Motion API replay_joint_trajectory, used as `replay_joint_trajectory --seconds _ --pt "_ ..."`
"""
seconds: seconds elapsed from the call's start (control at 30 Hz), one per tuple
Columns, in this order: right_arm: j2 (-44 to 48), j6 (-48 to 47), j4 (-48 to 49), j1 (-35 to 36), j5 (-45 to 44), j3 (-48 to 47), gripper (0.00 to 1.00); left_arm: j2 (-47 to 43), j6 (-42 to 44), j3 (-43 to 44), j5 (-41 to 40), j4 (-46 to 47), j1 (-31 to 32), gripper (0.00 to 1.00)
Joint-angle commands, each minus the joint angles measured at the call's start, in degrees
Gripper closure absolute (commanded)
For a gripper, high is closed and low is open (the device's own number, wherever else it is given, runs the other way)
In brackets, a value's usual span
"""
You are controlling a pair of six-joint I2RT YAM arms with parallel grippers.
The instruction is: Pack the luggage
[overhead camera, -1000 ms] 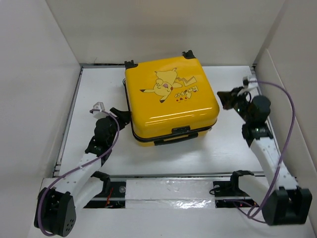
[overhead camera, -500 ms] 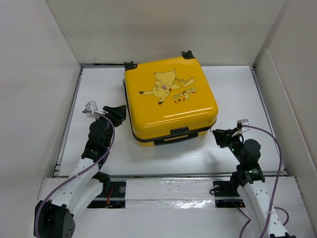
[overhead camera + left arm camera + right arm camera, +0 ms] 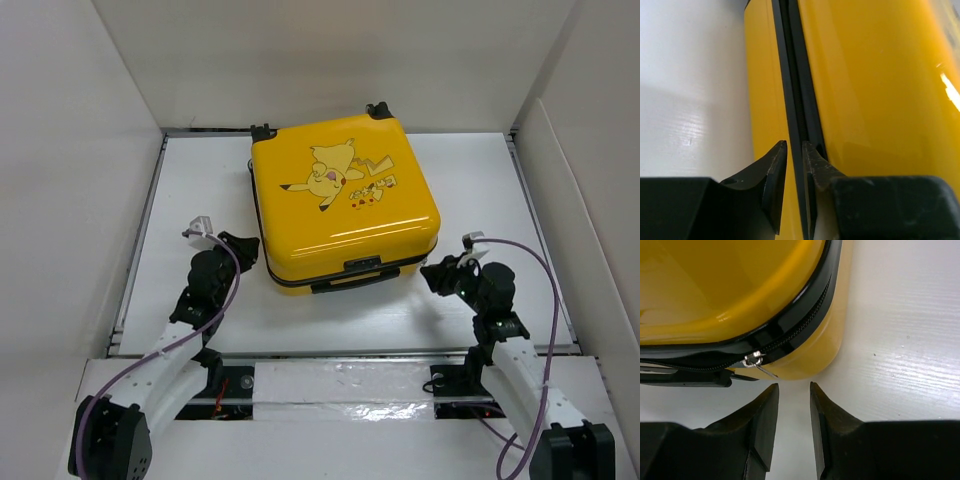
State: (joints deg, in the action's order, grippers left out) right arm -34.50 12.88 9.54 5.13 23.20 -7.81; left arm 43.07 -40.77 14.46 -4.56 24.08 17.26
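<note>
Crouching low, left arm (image 3: pixel 200 290) and right arm (image 3: pixel 497 300) flank the luggage (image 3: pixel 345 200).

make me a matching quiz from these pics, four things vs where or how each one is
1 luggage
2 left gripper
3 right gripper
4 zipper pull

a silver, on a rounded corner
b nearly shut, just short of the black seam
c yellow, lid down, lying flat
d empty, just short of the pull

Pairs: 1-c, 2-b, 3-d, 4-a
</note>
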Motion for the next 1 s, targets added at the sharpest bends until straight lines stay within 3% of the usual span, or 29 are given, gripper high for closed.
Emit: replay_joint_trajectory --seconds 0.0,0.2,0.33,0.47,0.8,0.97 --pt "-0.7 -1.7 6.6 0.7 1.1 -3.5 0.63 0.6 2.5 -1.0 2.9 0.6 0.1 0.84" --pt "-3.7 -2.8 8.2 4.3 -1.7 -5.2 0.63 1.4 3.9 -1.9 4.2 -0.7 0.1 0.95" --pt "-6.4 -3.7 9.3 7.0 -4.2 -6.7 0.63 1.6 5.0 -2.3 7.6 -0.9 0.1 0.99" --pt "-7.9 -4.3 9.7 10.2 -7.6 -8.2 0.66 3.1 5.8 -2.0 6.1 -1.4 2.5 1.0" --pt "-5.3 -5.4 5.2 20.5 -22.9 -9.8 0.95 6.6 5.8 -1.9 8.2 1.5 2.5 1.0" --pt "-3.5 -5.5 1.8 24.6 -29.6 -10.2 1.0 6.7 5.6 -1.9 8.9 2.5 2.5 1.0"
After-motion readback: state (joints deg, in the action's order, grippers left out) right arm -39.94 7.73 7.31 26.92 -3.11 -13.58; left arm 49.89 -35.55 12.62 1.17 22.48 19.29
